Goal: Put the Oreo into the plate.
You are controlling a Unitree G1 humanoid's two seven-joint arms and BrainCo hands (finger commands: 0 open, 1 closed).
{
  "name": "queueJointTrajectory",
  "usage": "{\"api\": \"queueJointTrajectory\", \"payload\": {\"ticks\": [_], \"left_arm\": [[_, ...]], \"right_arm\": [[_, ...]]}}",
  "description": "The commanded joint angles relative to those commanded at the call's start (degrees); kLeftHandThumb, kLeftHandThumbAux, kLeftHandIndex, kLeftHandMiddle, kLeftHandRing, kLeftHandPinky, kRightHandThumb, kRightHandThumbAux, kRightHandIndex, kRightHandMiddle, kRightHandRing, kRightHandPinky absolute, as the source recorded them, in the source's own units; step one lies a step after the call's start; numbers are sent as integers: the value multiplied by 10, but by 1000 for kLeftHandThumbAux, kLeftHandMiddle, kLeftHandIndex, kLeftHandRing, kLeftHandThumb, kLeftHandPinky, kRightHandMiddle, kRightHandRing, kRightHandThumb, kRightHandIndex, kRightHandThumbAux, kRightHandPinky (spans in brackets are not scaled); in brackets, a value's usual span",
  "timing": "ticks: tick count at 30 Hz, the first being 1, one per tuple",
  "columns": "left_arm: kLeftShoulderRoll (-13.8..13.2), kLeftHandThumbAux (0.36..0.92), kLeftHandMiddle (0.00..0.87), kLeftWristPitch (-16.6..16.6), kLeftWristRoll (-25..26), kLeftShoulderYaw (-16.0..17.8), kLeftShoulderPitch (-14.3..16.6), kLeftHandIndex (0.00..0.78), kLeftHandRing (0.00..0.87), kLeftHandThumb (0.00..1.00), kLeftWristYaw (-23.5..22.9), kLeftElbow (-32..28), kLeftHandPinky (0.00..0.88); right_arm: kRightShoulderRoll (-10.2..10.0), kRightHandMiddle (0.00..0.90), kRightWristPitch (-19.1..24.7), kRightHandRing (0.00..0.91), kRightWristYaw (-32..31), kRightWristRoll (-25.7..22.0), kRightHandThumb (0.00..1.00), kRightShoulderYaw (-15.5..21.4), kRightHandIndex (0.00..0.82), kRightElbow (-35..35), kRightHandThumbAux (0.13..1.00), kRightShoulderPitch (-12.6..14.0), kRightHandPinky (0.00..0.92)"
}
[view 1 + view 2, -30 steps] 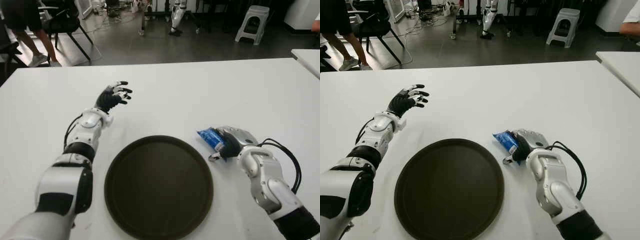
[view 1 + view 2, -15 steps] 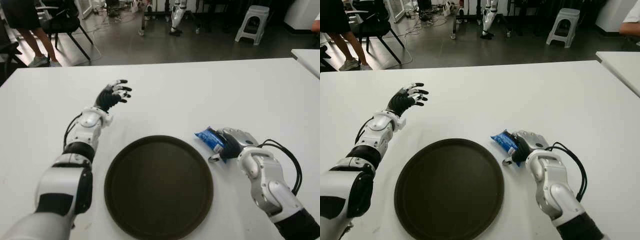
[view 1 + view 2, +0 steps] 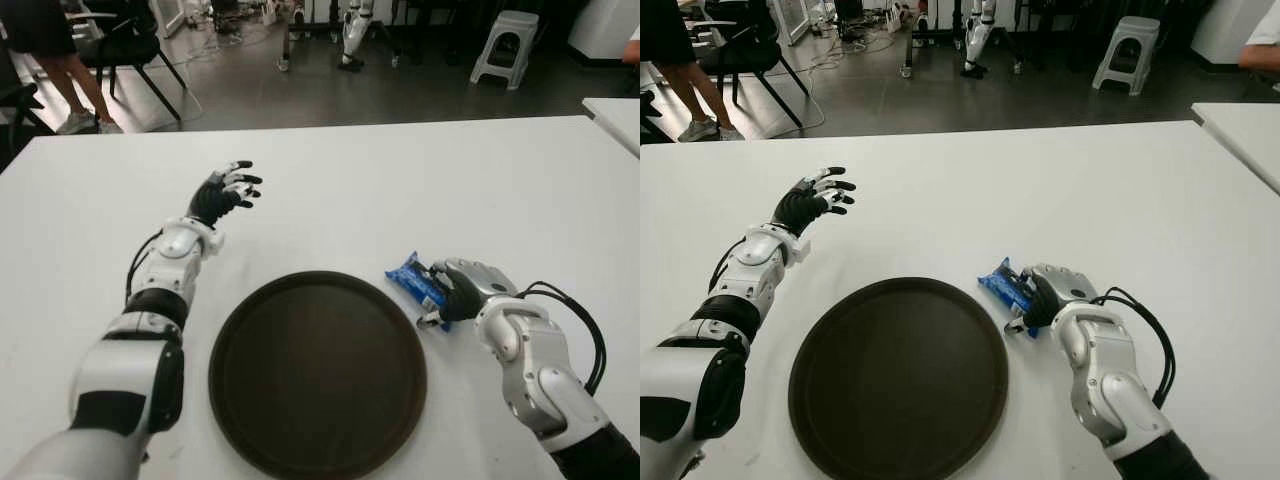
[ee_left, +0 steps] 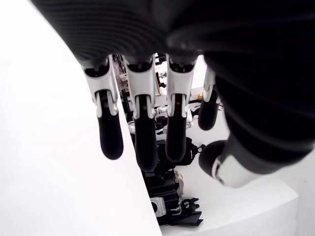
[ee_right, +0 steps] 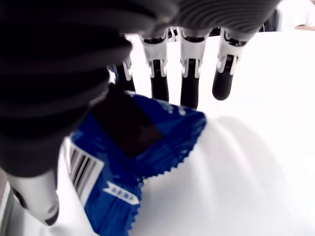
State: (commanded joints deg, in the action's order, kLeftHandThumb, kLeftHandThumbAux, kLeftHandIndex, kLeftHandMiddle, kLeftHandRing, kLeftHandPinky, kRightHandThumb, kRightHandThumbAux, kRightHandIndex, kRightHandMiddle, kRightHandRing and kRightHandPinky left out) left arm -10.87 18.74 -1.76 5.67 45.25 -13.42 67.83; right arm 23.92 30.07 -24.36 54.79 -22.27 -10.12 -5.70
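My right hand is around the blue Oreo packet [image 3: 418,282], not yet closed on it, just right of the plate [image 3: 317,370]; thin crinkly wrapper could slip out mid-carry. Left hand [image 3: 222,191] spread, idle.

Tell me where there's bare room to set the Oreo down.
The whole plate is bare, just left of the right hand around the Oreo pack. The table beyond both is open too. The left hand hovers far-left; only the plate's right rim is crowded.
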Motion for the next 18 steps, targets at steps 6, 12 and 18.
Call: {"api": "queueJointTrajectory", "payload": {"ticks": [6,12,18], "left_arm": [[-1,678,324,2,-2,-2,-3,193,336,120,0,-4,351],[-1,677,326,-2,-3,-3,-2,192,344,111,0,-4,364],[-1,673,319,0,0,-2,-3,186,337,118,-1,-6,356]], "right_arm": [[0,276,-2,271,3,-2,0,2,313,-3,699,3,221],[3,287,-10,285,8,-5,0,4,339,-5,704,5,253],[9,479,-31,497,18,-13,99,9,470,-13,784,11,511]]}}
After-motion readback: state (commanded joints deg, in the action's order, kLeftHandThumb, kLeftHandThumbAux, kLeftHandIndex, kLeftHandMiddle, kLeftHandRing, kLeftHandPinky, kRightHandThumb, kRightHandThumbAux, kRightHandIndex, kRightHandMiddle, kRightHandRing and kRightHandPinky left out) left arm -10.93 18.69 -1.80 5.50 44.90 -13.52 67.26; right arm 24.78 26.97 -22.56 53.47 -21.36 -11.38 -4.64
